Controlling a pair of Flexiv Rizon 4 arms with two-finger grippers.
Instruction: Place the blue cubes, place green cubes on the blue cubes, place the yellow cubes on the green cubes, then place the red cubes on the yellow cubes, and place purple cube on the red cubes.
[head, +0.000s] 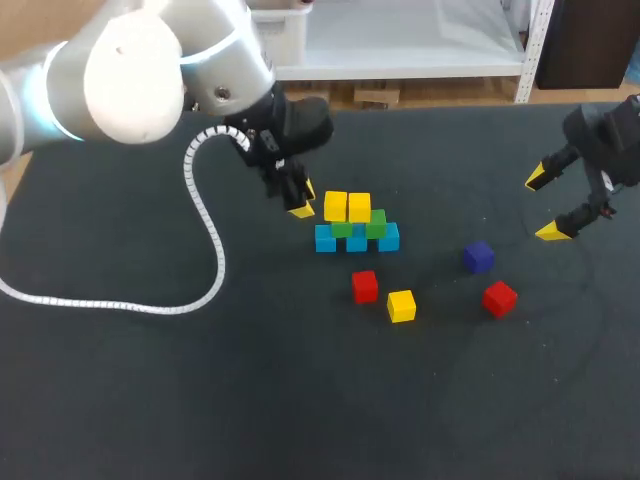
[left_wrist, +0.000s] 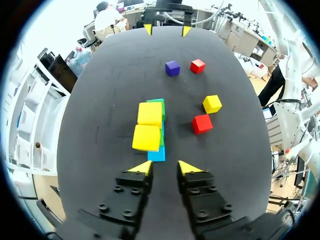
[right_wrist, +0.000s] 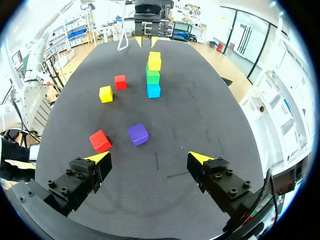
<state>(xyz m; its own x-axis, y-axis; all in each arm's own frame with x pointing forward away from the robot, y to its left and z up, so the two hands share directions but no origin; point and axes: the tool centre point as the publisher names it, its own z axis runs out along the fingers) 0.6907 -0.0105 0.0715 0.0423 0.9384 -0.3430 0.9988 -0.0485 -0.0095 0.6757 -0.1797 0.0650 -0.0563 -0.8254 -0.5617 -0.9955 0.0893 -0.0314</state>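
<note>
A stack stands mid-table: blue cubes (head: 357, 242) at the base, green cubes (head: 376, 222) on them, two yellow cubes (head: 347, 206) on top. My left gripper (head: 300, 200) hovers just left of the stack, open and narrow, with nothing between its fingers; the wrist view has the left gripper (left_wrist: 165, 167) just short of the yellow cubes (left_wrist: 148, 125). Loose on the table lie a red cube (head: 365, 286), a yellow cube (head: 401, 305), a second red cube (head: 499, 297) and the purple cube (head: 478, 257). My right gripper (head: 545, 205) stands wide open at the far right, empty; the purple cube (right_wrist: 137, 134) lies ahead of the right gripper (right_wrist: 150, 159).
A white coiled cable (head: 205, 220) hangs from my left arm and loops over the table's left half. The dark table (head: 150, 400) stretches bare toward its front edge.
</note>
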